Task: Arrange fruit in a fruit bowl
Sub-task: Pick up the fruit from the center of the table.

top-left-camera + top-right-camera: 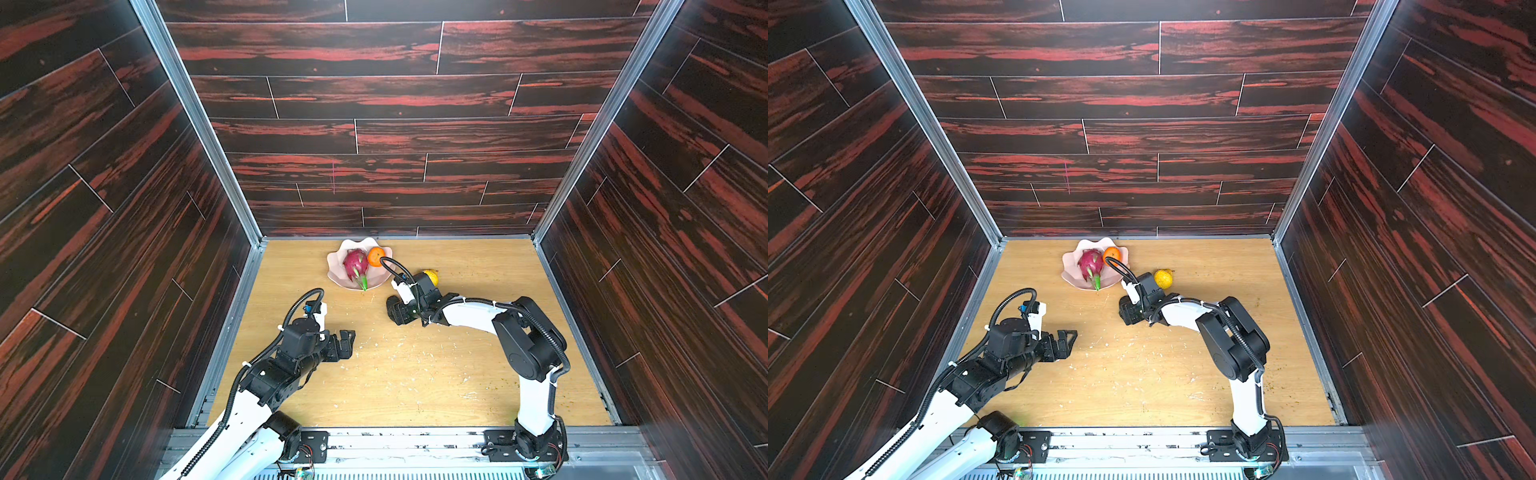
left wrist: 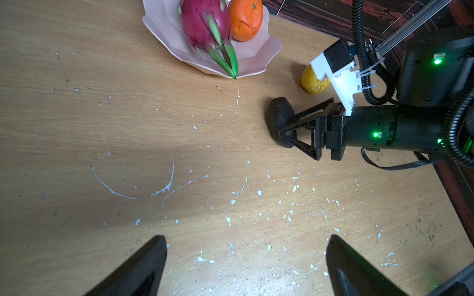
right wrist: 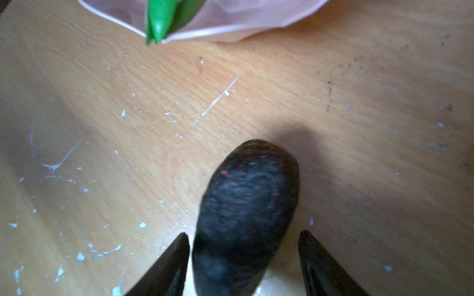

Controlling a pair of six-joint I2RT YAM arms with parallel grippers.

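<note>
On the bench [image 2: 115, 133] nr the bowl [image 2: 164, 30], my R pincer [image 3: 244, 233] sits apart round an avocado [image 3: 246, 200], gap one side, L pincer [image 2: 247, 236] wide apart; dragon fruit [image 2: 205, 23] + orange [image 2: 246, 20] in bowl, lemon [image 2: 311, 83] outside.

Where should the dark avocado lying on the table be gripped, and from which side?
Across its narrow waist, a finger on each long flank. The avocado lies on its side, lengthwise toward the bowl, so come from the end away from the bowl, as the right gripper straddles it.

readable text: none | labels: none | brands: none | numbers, signs: none
</note>
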